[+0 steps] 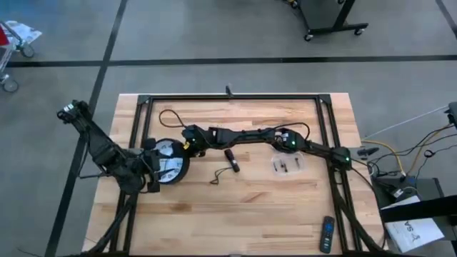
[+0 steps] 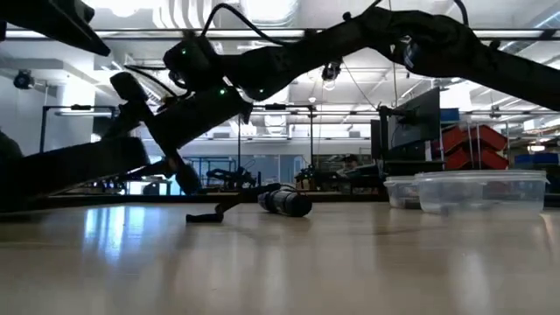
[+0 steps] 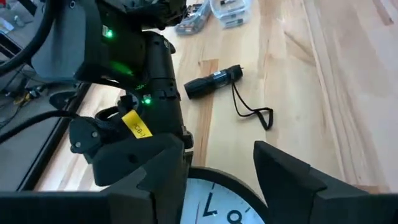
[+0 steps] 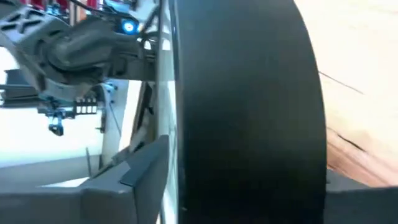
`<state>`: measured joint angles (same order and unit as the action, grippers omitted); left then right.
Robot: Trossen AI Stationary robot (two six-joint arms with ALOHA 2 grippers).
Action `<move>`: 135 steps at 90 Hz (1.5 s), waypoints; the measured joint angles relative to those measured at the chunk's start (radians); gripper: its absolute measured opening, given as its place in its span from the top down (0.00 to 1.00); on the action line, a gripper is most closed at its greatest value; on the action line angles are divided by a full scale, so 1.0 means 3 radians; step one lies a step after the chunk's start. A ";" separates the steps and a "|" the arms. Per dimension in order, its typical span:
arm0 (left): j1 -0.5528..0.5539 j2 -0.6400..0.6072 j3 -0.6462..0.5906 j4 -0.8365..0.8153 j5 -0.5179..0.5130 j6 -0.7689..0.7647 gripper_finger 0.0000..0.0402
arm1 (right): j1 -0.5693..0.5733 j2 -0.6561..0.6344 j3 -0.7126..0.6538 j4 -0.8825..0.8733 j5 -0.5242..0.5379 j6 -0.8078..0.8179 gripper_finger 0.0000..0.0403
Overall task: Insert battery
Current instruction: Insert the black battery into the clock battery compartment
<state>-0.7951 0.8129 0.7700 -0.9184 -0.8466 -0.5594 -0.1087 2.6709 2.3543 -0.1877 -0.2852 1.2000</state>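
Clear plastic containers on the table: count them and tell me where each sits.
2. In the low view, a larger clear container stands at the table's right, and a smaller one sits just beside it, partly hidden behind it. Others may be hidden.

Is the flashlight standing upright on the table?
No, in the left wrist view the small black cylindrical flashlight lies on its side on the light wooden table, with its black wrist strap trailing beside it.

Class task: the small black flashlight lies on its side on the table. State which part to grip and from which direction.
Grip the flashlight across the middle of its barrel, coming straight down from above. It lies flat on the table, so its long round sides are exposed. Stay clear of the tail end, where the wrist strap trails off.
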 joint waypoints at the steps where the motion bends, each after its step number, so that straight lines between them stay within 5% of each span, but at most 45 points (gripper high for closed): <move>1: 0.0001 0.0002 0.0000 0.0000 -0.0003 0.0000 0.54 | 0.0002 0.0000 0.0000 0.0001 0.0000 -0.0002 0.42; 28: 0.0001 0.0012 0.0000 0.0003 -0.0013 -0.0059 0.48 | 0.0093 0.0031 -0.0001 -0.0289 -0.0014 -0.0524 0.21; 69: 0.0001 0.0020 0.0000 0.0003 0.0012 -0.0113 0.46 | 0.0116 -0.0058 0.0005 -0.0633 0.0197 -0.0944 0.26; 87: 0.0001 0.0028 0.0000 0.0003 0.0032 -0.0118 0.48 | 0.0138 -0.0070 -0.0003 -0.0580 0.0163 -0.0775 0.19; 117: 0.0004 0.0100 0.0000 -0.0006 0.0091 -0.0187 0.46 | 0.0147 -0.0097 -0.0001 -0.0611 0.0261 -0.1470 0.11; 135: 0.0001 0.0125 0.0000 -0.0009 0.0091 -0.0188 0.45 | 0.0167 -0.0100 -0.0001 -0.0611 0.0134 -0.0997 0.11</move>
<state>-0.7948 0.8505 0.7700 -0.9211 -0.8192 -0.6159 -0.0586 2.6408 2.3539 -0.3709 -0.2449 0.9010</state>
